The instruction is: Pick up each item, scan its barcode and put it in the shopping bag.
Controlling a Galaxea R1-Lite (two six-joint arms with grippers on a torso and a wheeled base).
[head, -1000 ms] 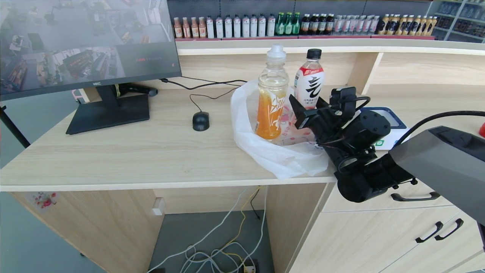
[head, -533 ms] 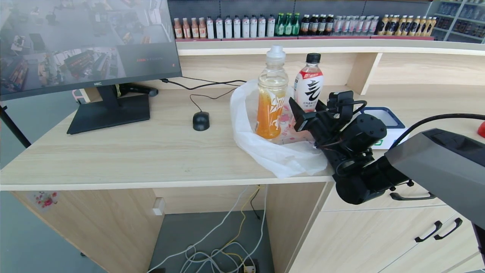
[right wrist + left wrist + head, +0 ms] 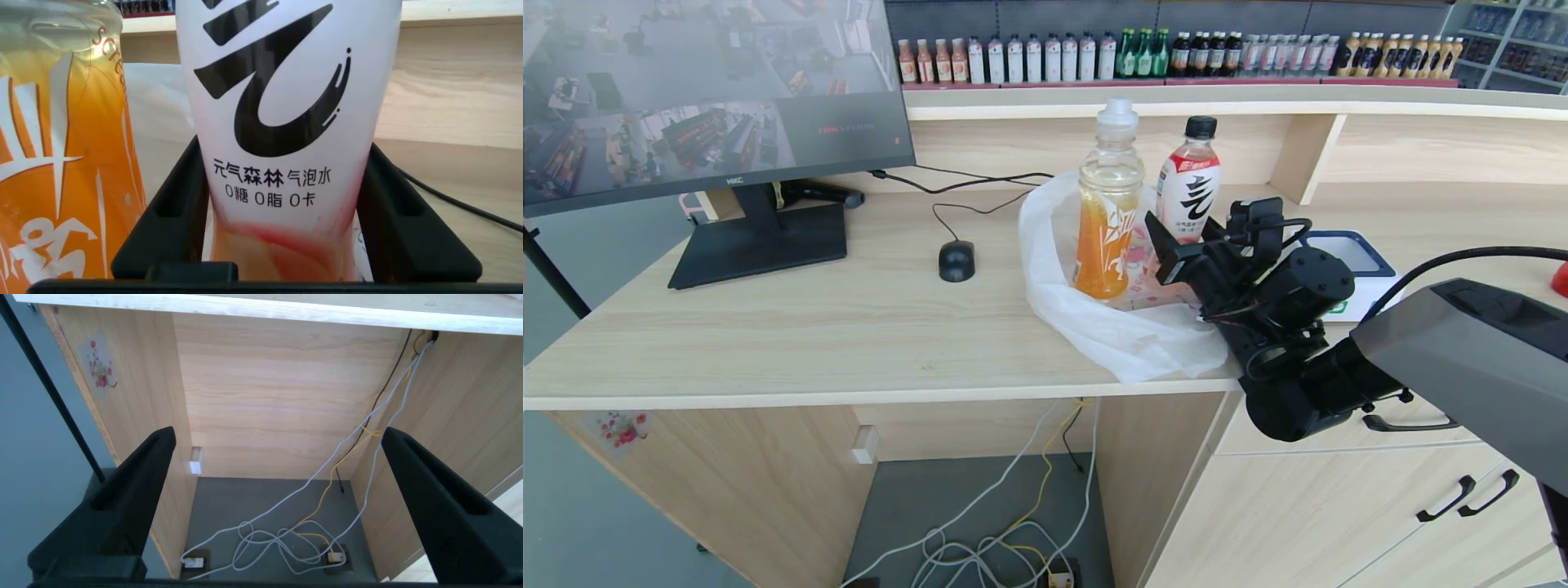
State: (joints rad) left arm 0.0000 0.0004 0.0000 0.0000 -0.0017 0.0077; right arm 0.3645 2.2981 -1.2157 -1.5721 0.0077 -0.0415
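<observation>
1. Bottle with the white label (image 3: 1189, 184) stands upright in the head view. Its long axis runs 12 to 6 o'clock with the black cap at 12. It sits inside the mouth of the shopping bag (image 3: 1127, 343) on the counter (image 3: 849, 327). I cannot tell whether its base rests on the bag's floor.
2. Coming in from 4 o'clock, the right gripper (image 3: 1194, 245) clasps the bottle low on its body, one jaw pressed to each side.
3. At 9 o'clock, just beside it in the bag, stands the orange bottle (image 3: 1104, 220). One jaw lies between the two bottles, so letting go probably leaves little room on that side.
4. Below the counter, the left gripper (image 3: 278, 498) has its jaws spread wide and holds nothing, facing the cables (image 3: 302, 531). The right arm is clearly the nearer one.
5. The white label carries a bold black brush-stroke mark, a row of small black characters and a pink fade at the base. The orange bottle's label has white lettering. I leave the print unread.
</observation>
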